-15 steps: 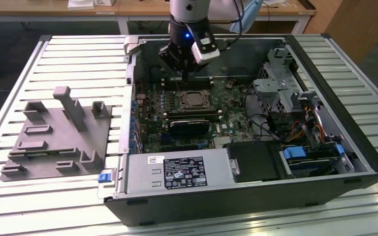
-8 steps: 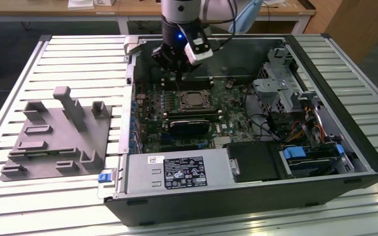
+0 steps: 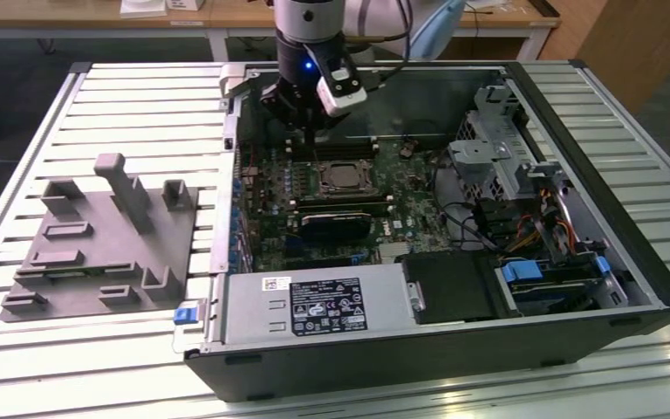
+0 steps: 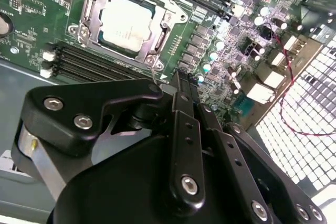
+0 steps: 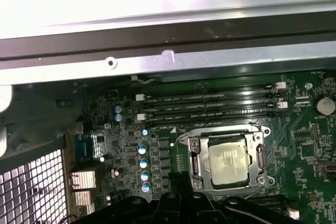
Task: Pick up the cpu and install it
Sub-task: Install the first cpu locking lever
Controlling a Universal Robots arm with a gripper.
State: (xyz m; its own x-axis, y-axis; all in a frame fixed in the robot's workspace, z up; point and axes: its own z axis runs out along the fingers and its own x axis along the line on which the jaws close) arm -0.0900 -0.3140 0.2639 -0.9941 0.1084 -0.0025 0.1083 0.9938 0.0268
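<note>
Already seated: cpu in socket | gripper above motherboard

— Where does each camera look from?
— The exterior view sits high and well back, looking down across the slatted table at the open computer case and my arm. Both wrist views ride close on me, aimed down into the case.

— What do they share?
— The motherboard: its socket shows in all three, seen from opposite sides in the two wrist views
</note>
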